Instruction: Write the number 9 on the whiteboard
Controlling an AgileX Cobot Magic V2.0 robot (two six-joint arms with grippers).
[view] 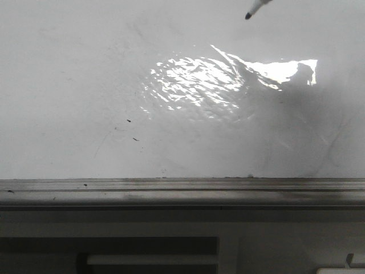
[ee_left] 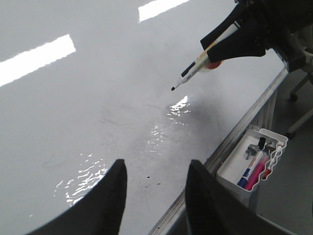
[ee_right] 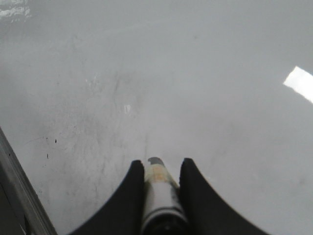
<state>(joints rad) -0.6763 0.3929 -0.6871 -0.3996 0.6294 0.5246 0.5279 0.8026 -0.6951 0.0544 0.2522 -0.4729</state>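
Observation:
The whiteboard (view: 85, 68) is glossy white with glare, faint smudges and a few dark specks; no drawn number 9 shows on it. My right gripper (ee_right: 162, 166) is shut on a white marker (ee_right: 159, 188) with a dark tip. In the left wrist view the right gripper (ee_left: 222, 46) holds the marker (ee_left: 193, 71) tilted, its tip a little above the board. Only the marker tip (view: 254, 10) shows at the top of the front view. My left gripper (ee_left: 155, 169) is open and empty above the board (ee_left: 73, 98) near its lower edge.
A grey metal ledge (view: 182, 191) runs along the board's lower edge. A white holder (ee_left: 249, 169) hangs beyond the ledge and holds blue and pink markers. Bright glare (view: 217, 77) covers the board's middle.

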